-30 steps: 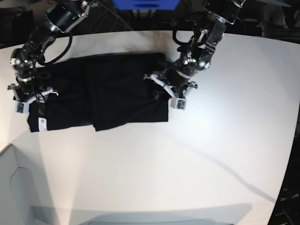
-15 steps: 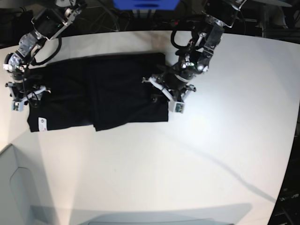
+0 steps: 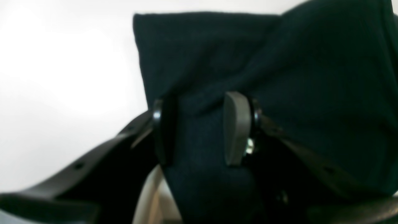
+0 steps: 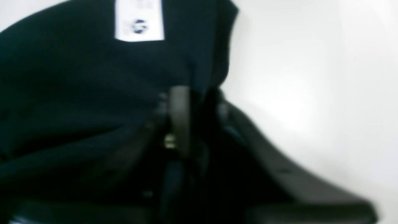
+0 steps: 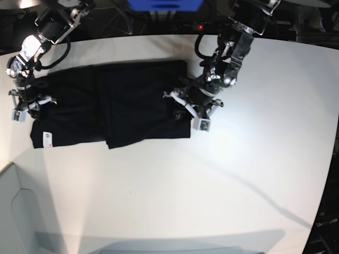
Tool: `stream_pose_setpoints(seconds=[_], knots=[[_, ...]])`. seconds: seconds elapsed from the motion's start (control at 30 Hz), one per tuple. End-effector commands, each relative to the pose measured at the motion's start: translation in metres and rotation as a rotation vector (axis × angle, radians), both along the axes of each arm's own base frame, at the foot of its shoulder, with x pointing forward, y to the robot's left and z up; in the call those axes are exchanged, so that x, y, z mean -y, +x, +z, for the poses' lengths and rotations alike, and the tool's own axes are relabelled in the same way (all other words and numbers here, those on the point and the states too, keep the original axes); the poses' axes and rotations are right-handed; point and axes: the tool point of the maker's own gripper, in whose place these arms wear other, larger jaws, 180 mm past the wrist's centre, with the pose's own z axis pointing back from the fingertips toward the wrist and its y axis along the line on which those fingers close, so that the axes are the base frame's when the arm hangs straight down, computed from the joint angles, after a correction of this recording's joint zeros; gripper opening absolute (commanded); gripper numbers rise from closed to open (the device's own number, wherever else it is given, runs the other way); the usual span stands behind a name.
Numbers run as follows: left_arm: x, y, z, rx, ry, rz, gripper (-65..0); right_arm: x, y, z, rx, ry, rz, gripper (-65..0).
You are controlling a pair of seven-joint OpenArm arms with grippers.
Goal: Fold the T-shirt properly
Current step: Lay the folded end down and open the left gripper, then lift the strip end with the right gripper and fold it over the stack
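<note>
The black T-shirt [image 5: 122, 106] lies flat on the white table [image 5: 222, 185] as a long folded band with a small white label [image 5: 46, 137] near its left end. My left gripper [image 5: 185, 106] sits at the band's right edge. In the left wrist view it [image 3: 200, 130] is part open around the T-shirt [image 3: 311, 77], and a thick fold of black cloth fills the gap between its pads [image 3: 236, 127]. My right gripper [image 5: 30, 103] is at the band's left edge. In the right wrist view it [image 4: 197, 115] is closing on the hem of the T-shirt [image 4: 77, 93] just below the label [image 4: 139, 21].
Cables and a blue object [image 5: 164, 4] lie behind the table's far edge. A pale grey panel [image 5: 13, 211] stands off the table's lower left corner. White tabletop stretches in front of the shirt and to its right.
My right gripper has partly closed at the shirt's left edge after shifting slightly left. My left gripper has stayed part open and barely moved.
</note>
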Motion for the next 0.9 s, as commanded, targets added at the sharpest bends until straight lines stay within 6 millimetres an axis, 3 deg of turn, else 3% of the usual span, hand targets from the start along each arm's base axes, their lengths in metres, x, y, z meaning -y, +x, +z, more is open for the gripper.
stream_pose_setpoints(seconds=[0.0,0.23,0.43,0.63,0.77,0.87], knots=[[0.000,0.005,0.006,0.019,-0.006,0.000,-40.3,-0.006,-0.016,-0.018,-0.111,-0.003,0.023,-65.0],[0.002,0.006,0.007,0.022,-0.009,0.001,-40.3,-0.001,-0.007,0.012,-0.042,-0.068,0.021,-65.0],[0.002,0.005,0.007,0.021,-0.007,0.000,-40.3,-0.023,0.009,0.073,0.109,-0.167,0.033,-65.0],[0.001,0.006,0.007,0.019,-0.004,0.000,-40.3,-0.098,0.022,0.112,0.218,-0.185,0.190,-65.0],[0.002,0.005,0.007,0.017,-0.005,0.001,-40.3,-0.163,0.021,0.150,0.340,-0.156,0.336,-65.0],[0.002,0.006,0.007,0.018,-0.004,0.001,-40.3,-0.220,0.015,0.161,0.393,-0.085,0.475,-65.0]])
